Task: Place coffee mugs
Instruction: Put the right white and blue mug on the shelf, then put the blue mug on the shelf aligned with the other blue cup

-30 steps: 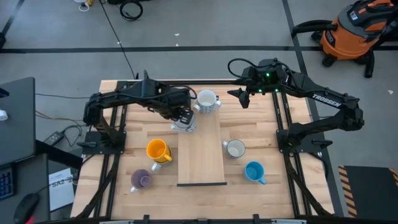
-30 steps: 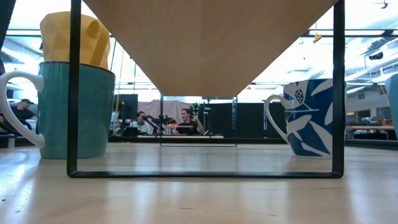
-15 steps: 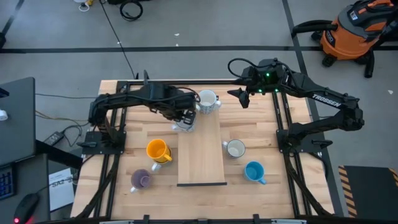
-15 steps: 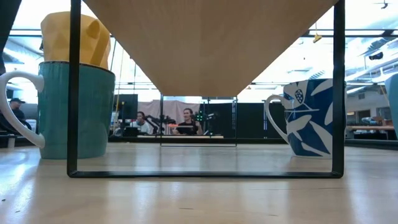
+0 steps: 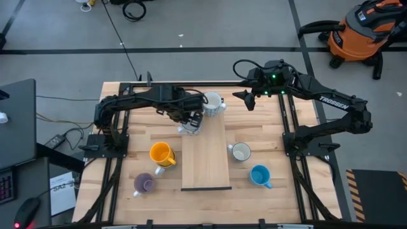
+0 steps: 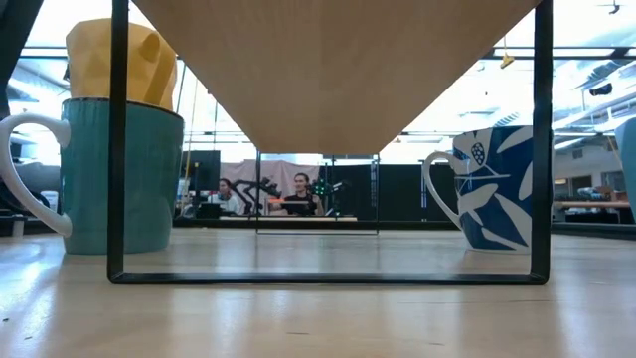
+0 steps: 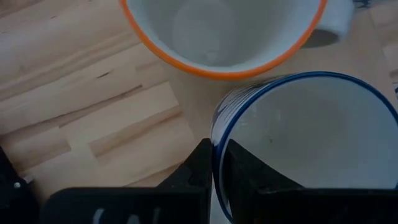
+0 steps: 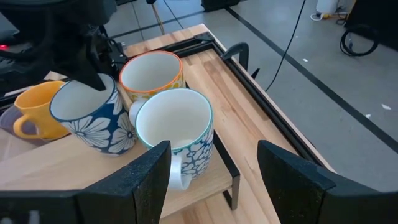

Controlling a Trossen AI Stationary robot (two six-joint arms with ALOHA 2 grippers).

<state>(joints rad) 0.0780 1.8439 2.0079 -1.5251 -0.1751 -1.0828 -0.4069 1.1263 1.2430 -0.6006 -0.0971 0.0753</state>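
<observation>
A pale wooden worktop carried a raised wooden shelf down its middle. At the shelf's far end the left pincer pinched the rim of a blue flowered mug, with an orange-rimmed mug and a teal-rimmed mug just beside it. The right pincer hung spread over the far right. Nearer stood a yellow mug, purple mug, white mug and blue mug.

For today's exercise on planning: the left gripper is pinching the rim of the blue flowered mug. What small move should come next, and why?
Probably opening the fingers: the left gripper is shut on the blue flowered mug, which has just been lowered onto the shelf close beside the orange-rimmed mug, so it can be let go there.
</observation>
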